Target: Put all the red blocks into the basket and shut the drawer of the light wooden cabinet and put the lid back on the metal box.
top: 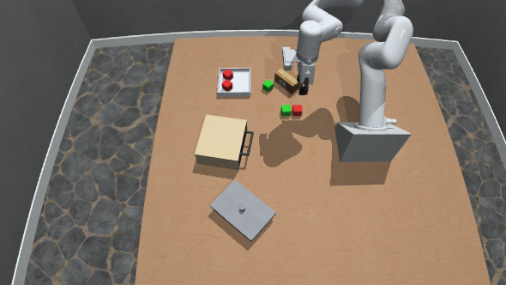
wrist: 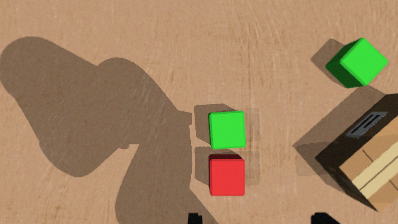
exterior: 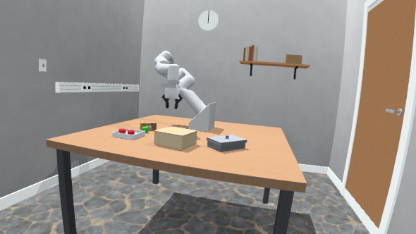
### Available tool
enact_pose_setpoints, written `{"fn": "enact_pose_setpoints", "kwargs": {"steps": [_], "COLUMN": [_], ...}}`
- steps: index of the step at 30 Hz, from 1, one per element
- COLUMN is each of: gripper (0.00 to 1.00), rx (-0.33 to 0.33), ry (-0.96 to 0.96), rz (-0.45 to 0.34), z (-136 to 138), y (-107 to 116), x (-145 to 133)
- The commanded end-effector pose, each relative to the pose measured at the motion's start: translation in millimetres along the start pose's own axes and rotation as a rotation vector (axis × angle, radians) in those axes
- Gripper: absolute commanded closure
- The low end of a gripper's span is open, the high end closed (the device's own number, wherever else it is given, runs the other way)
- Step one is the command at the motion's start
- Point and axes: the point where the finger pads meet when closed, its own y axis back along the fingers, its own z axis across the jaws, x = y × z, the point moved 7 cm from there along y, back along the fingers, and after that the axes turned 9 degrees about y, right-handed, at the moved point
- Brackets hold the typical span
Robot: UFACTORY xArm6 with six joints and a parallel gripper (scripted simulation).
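Observation:
My gripper [exterior: 171, 106] [wrist: 257, 220] is open and empty, high above the table. A red block [top: 297, 110] [wrist: 227, 177] lies on the table beside a green block [top: 286, 110] [wrist: 227, 130], with a narrow gap between them. Two red blocks [top: 227, 75] [top: 227, 85] lie in the white basket [top: 240, 93] [exterior: 128, 137]. The light wooden cabinet [top: 222, 136] [exterior: 175, 137] has its drawer shut, with a dark handle [top: 250, 143]. The lid [top: 243, 210] [exterior: 226, 139] is on the metal box [exterior: 226, 146]. The insides of cabinet and box are hidden.
Another green block [top: 268, 85] [exterior: 145, 130] [wrist: 364, 62] lies between the basket and a brown box [top: 286, 81] [exterior: 148, 126] [wrist: 370, 155]. The arm's base [top: 372, 143] [exterior: 206, 121] stands on the table, right of the blocks in the top view.

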Motion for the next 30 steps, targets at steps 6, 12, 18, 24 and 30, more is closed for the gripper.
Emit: {"fn": "enact_pose_setpoints", "kwargs": {"steps": [6, 12, 18, 24, 30], "gripper": [0.34, 0.34, 0.34, 0.34, 0.34], "rx": [0.001, 0.001, 0.001, 0.001, 0.001], "ry": [-0.001, -0.001, -0.001, -0.001, -0.001], "rz": [0.002, 0.002, 0.002, 0.002, 0.002], "z": [0.3, 0.2, 0.2, 0.2, 0.2], "y": [-19.8, -37.9, -62.2, -77.3, -95.6], "x": [1.0, 1.3, 1.6, 1.8, 2.1]}}
